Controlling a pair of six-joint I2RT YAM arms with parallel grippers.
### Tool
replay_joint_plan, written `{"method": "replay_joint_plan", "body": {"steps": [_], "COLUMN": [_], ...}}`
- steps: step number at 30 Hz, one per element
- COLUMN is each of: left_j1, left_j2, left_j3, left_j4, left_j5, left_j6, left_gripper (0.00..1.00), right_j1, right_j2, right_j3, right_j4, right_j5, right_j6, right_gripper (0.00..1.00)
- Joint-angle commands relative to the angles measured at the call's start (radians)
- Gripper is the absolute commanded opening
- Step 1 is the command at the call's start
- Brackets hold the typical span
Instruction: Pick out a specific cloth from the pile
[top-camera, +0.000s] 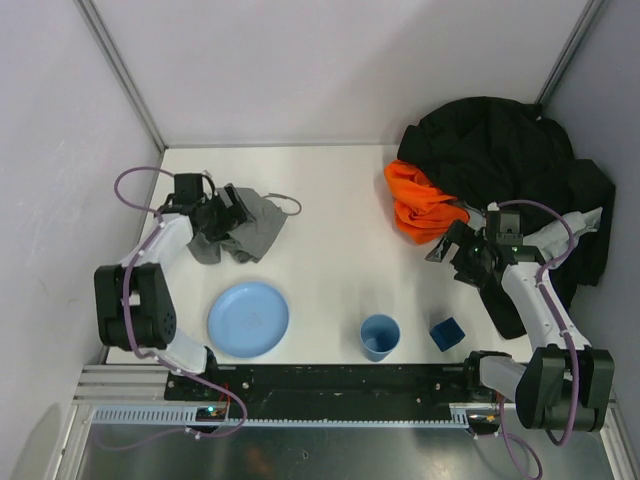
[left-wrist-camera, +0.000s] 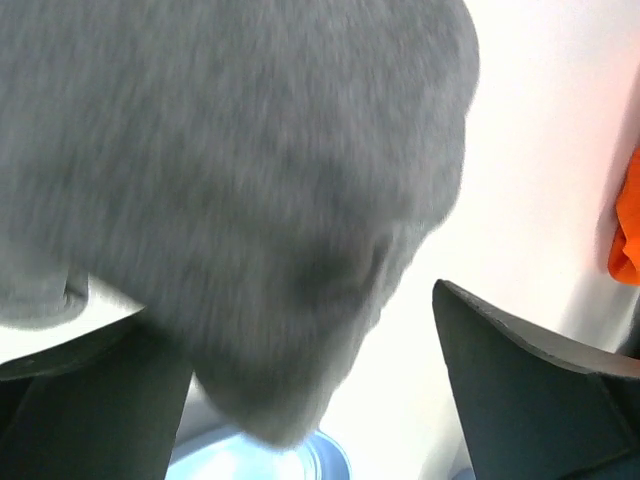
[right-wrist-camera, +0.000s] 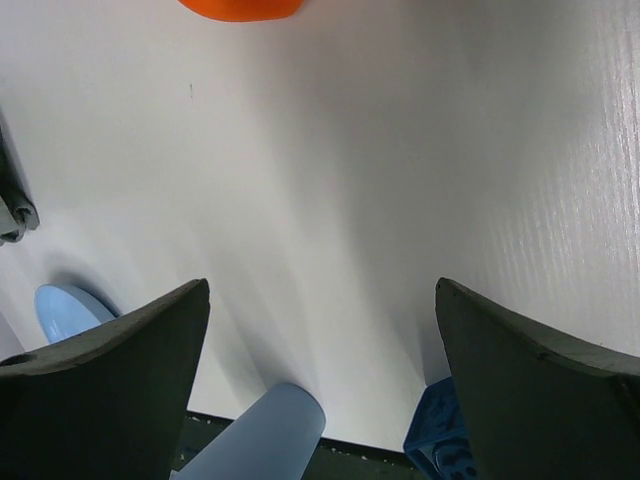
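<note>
Grey cloth (left-wrist-camera: 250, 200) fills our left wrist view, slumped between the spread fingers of our left gripper (left-wrist-camera: 300, 320), which clamp nothing. It lies on the white table (top-camera: 340, 200) beyond the blue plate (top-camera: 248, 320), well apart from the pile (top-camera: 500, 160); set aside, we judge. Our right gripper (right-wrist-camera: 320, 290) hangs spread beside the pile, pale walls (top-camera: 330, 60) around.

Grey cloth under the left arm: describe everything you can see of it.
The mid-grey soft fabric cloth lies crumpled on the white table, left of centre, well apart from the black-and-orange garment pile. Matte and fleece-like, with a thin cord looping off its far right edge. The left gripper, jaws wide, sits over its left part, fabric against one finger. The round blue plate lies nearer, not touching it.
</note>
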Motion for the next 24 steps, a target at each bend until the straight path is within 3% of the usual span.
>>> {"method": "replay_joint_plan", "body": {"steps": [1,9,17,24], "left_j1": [0.008,0.008,-0.006,-0.141], "left_j2": [-0.145,-0.336,-0.406,-0.396], "left_j3": [-0.055,-0.164,-0.164,-0.117], "left_j4": [-0.045,-0.132,-0.243,-0.333], "left_j5": [-0.009,-0.057,-0.119,-0.262], "left_j6": [-0.021,0.002,0.11,0.18], "left_gripper": [0.99,1.0,1.0,1.0], "right_j1": [0.016,0.042,0.084,0.121], "right_j2": [-0.03,-0.039,-0.041,-0.065], "right_j3": [-0.008,-0.029,-0.063,-0.076], "right_j4": [0.015,0.024,0.042,0.028], "right_j5": [0.013,0.025,0.036,0.077], "right_j6": [0.02,0.032,0.05,0.052], "right_gripper": [0.99,0.99,0.99,0.99]}}
